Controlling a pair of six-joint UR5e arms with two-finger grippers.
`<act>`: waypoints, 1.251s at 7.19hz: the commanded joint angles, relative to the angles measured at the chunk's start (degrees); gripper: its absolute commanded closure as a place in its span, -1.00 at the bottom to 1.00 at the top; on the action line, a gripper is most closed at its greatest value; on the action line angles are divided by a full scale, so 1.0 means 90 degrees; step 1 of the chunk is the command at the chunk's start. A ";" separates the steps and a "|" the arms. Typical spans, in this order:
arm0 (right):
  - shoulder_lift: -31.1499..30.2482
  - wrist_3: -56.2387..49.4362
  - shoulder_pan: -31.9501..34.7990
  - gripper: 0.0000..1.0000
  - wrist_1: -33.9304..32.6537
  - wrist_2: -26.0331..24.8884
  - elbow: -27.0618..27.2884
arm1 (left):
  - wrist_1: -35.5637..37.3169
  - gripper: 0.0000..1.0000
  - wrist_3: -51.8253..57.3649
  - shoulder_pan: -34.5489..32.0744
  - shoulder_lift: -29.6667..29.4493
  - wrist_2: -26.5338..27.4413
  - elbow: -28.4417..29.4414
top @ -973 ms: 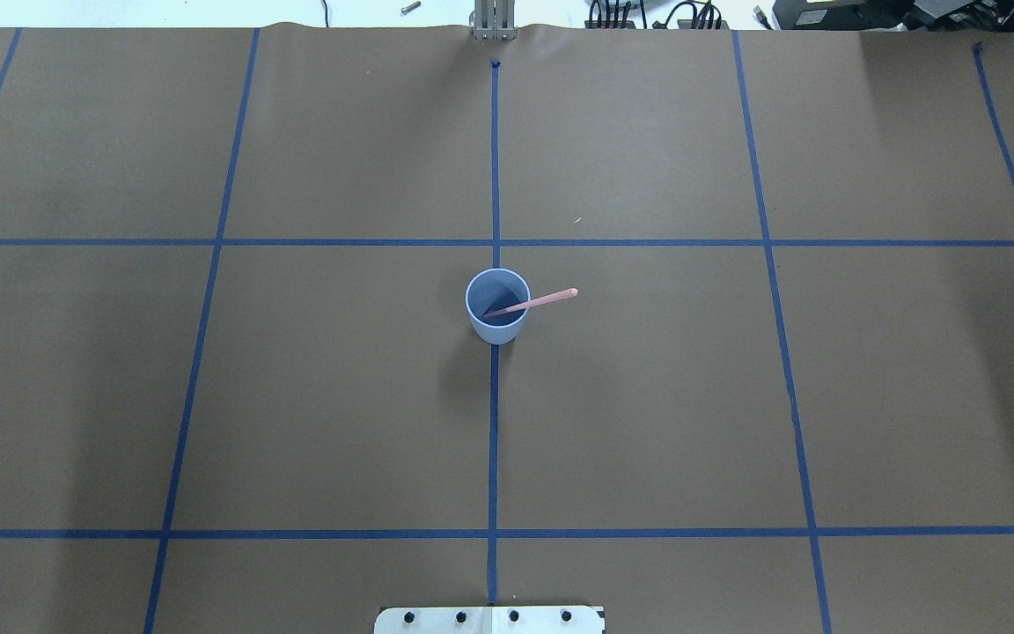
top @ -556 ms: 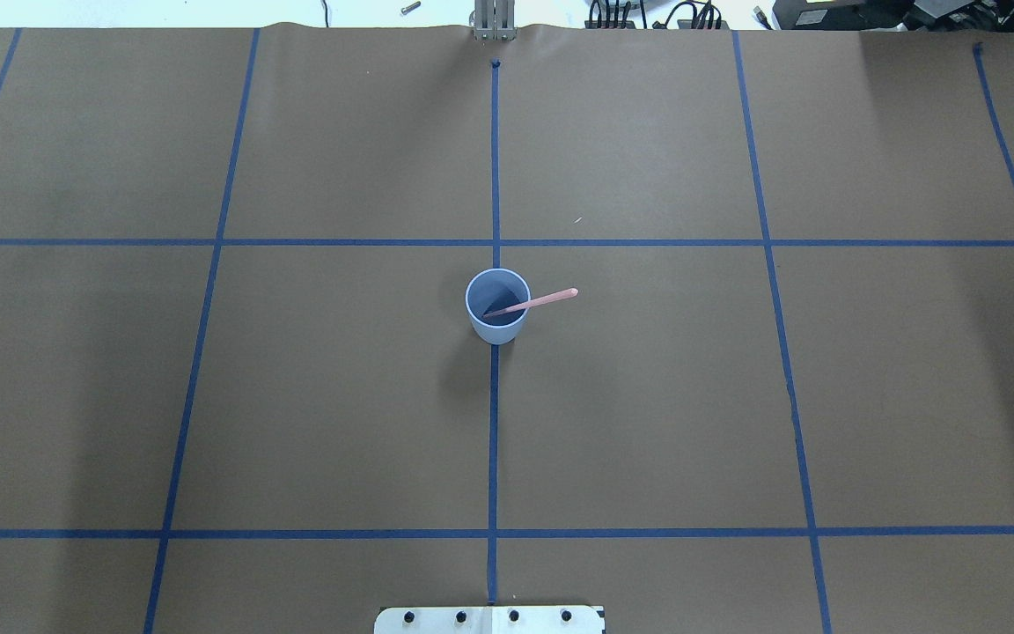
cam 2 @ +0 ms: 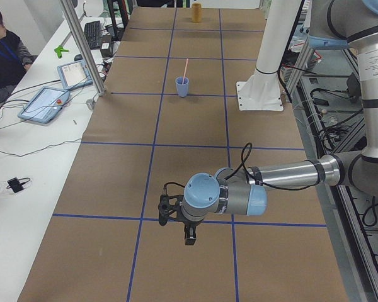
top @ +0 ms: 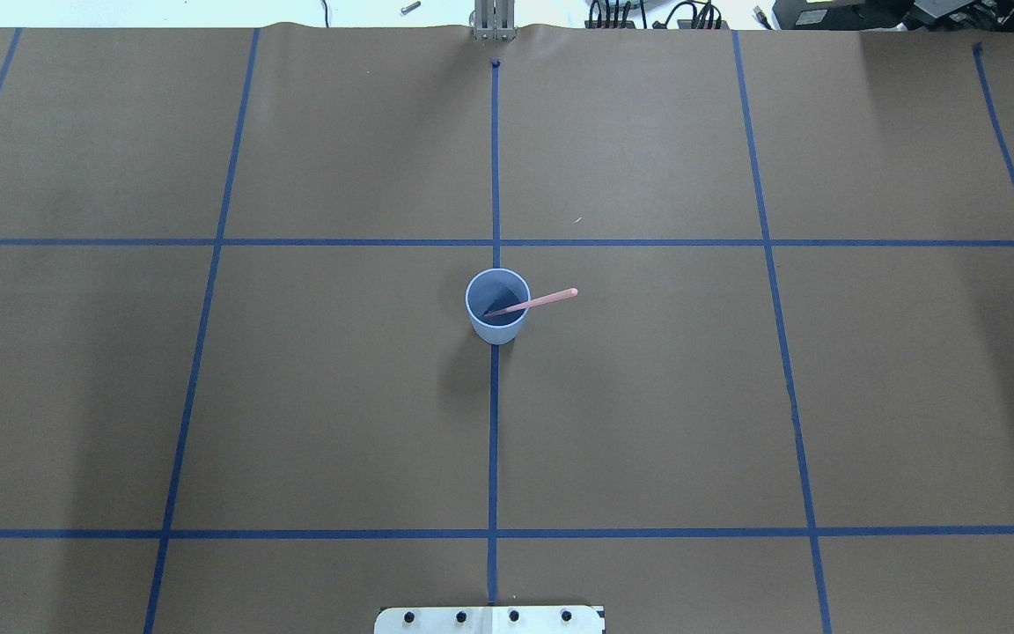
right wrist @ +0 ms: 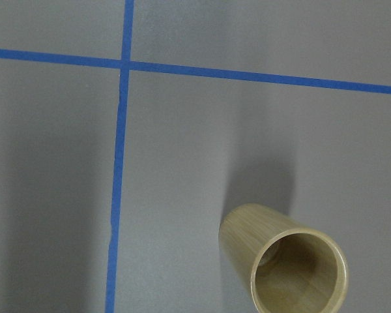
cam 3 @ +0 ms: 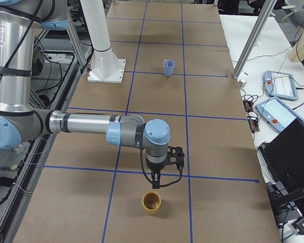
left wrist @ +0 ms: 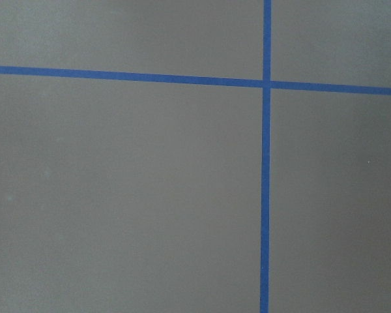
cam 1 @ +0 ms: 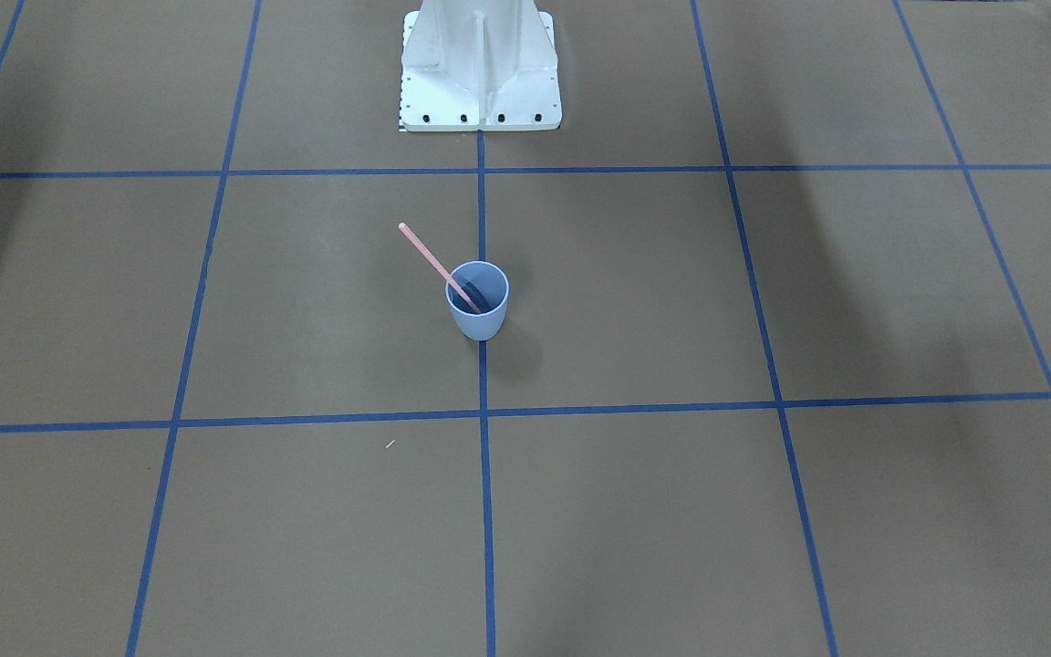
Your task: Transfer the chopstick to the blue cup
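The blue cup (top: 498,331) stands upright at the table's middle, on the centre tape line. A pale pink chopstick (top: 544,301) leans inside it, its lower end in the cup and its upper end over the rim. The front-facing view shows the same cup (cam 1: 478,321) and chopstick (cam 1: 425,252). Neither arm is near the cup. My left gripper (cam 2: 189,236) hangs over bare paper at the left end of the table. My right gripper (cam 3: 156,182) hangs at the right end. I cannot tell whether either is open or shut.
A bamboo cup (cam 3: 152,203) stands upright just past my right gripper, seen close as the bamboo cup (right wrist: 288,268). The white robot pedestal (cam 1: 480,73) rises at the near edge. A person (cam 2: 3,56) sits at a side bench with tablets (cam 2: 47,104).
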 commanded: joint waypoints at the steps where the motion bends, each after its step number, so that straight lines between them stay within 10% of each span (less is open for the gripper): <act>1: 0.0035 -0.0015 -0.0008 -1.00 0.0026 0.0006 0.0066 | 0.0000 -0.97 0.0003 0.0010 0.0009 0.0025 0.0008; 9: 0.0035 -0.0015 0.0002 -1.00 0.0026 0.0171 0.0144 | 0.0039 -0.97 0.0003 0.0020 0.0019 0.0064 0.0057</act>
